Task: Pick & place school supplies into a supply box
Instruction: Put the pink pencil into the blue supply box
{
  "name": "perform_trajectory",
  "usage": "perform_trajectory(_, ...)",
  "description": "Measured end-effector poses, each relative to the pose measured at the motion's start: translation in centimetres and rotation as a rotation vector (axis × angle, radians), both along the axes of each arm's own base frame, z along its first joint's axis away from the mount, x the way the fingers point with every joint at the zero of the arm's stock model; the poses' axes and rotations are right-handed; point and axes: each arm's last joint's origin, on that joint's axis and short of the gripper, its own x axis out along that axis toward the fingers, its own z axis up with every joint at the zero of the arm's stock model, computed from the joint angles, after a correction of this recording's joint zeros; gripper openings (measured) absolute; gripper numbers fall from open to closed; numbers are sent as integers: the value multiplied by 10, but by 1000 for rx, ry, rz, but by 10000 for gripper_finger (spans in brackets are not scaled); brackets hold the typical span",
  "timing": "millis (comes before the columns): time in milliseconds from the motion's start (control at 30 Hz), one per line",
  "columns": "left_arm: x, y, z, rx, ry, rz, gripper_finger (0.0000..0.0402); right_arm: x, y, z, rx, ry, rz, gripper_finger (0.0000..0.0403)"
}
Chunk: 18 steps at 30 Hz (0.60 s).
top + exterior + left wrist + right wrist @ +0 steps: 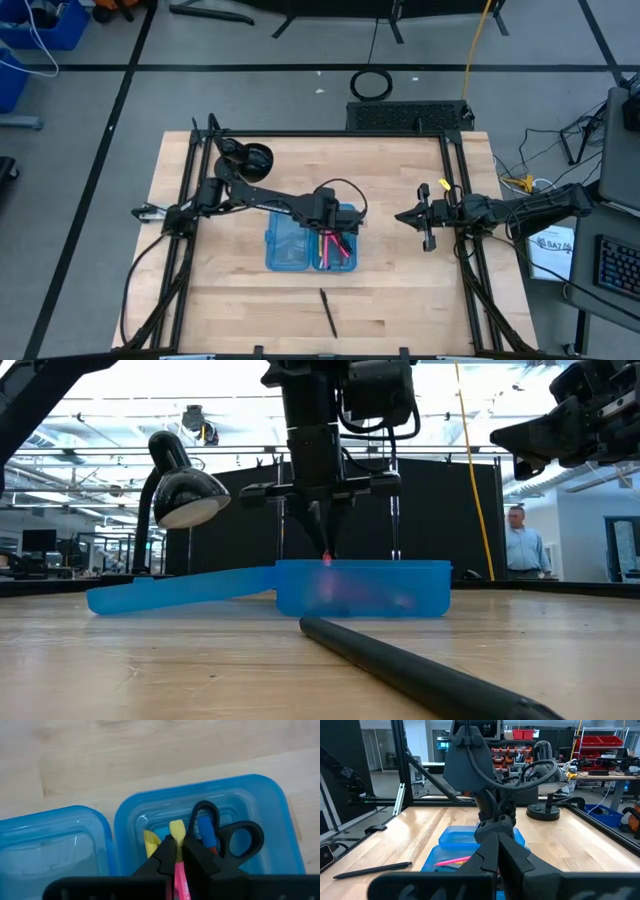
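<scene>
Two halves of the blue supply box (285, 250) lie open on the wooden table (400, 290), and I take this box as the landmark. The left gripper (176, 851) hangs directly above the half of the box that is nearer to the right arm. Its jaws are nearly together and clamp a pink-red pen (178, 872) with a yellow end, which points down into that half. The tip of the pen is below the box rim in the low view.

Inside the same half lie the scissors (235, 837) with black handles, a blue pen (207, 832) and a yellow pen (150, 842), all close together below the gripper. The other half of the box shows nothing inside.

One dark pen (328, 312) lies on the table in front of the box, well apart from it, toward the near edge. A black desk lamp (248, 158) stands behind the box, at the far side of the table.

The right gripper (405, 217) waits beside the box, well apart from it, above the table, with its jaws together and nothing between them.

A person (521, 545) stands in the room beyond the table.
</scene>
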Motion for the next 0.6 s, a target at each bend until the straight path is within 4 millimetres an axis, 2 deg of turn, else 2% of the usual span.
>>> perform_trajectory(233,0,0,0,2,10,-25,25,0,0,0,4,1,0,0)
perform_trajectory(600,0,-1,0,-6,10,-29,74,0,0,-1,14,6,1,0)
